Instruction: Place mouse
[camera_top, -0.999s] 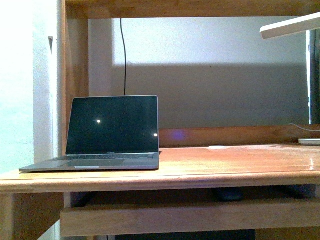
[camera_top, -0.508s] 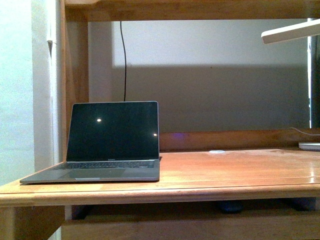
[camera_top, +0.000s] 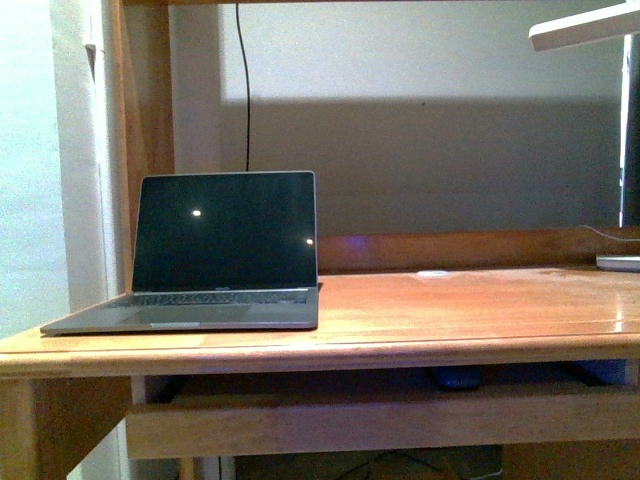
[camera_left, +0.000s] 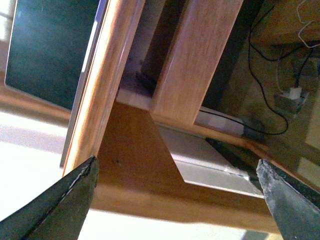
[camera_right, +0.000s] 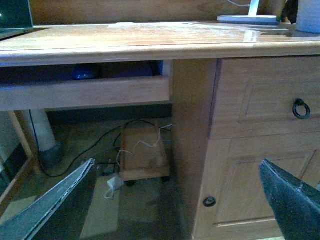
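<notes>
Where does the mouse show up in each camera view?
Front view: mouse in the tray under the desktop, right of the laptop.
Left wrist view: not in it.
Right wrist view: mouse in the same tray, under the desktop.
Shared landmark: the laptop, in all three.

Dark grey wedge fingers (camera_left: 55, 210), pale-edged

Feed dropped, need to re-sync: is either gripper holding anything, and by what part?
Nothing is held. The left gripper and right gripper both show jaws wide apart and empty; the mouse lies on the pull-out tray.
</notes>
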